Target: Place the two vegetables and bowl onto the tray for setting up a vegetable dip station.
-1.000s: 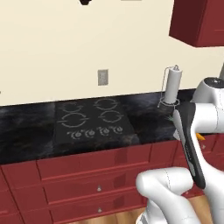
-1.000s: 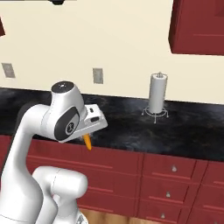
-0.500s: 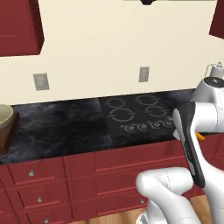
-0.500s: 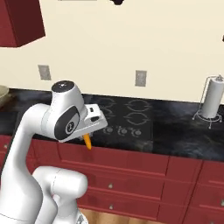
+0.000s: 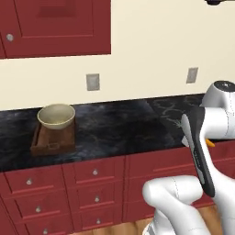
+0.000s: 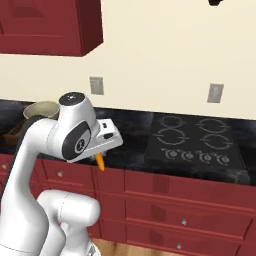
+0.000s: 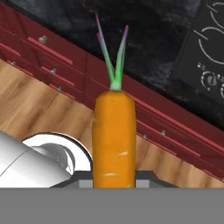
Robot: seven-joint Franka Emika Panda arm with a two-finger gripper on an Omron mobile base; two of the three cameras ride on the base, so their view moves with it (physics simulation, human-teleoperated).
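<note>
Carrot [image 7: 114, 140]: an orange root with a thin green stem, grasped in the gripper [image 7: 113, 183] and pointing away from the hand, over the red drawer fronts [image 7: 65, 61] and the wooden floor [image 7: 30, 109] in front of the counter. From the right base camera its orange tip [image 6: 101, 161] pokes down below the white hand, in front of the edge of the black stone counter [image 6: 135, 145]. From the left base camera only a small orange bit [image 5: 209, 142] shows beside the arm.

The cream bowl [image 5: 56, 115] sits in the dark wooden tray [image 5: 46, 146] on the counter, well to the left of the arm. A black cooktop [image 6: 197, 142] lies flat in the counter on the right side, well apart from the tray.
</note>
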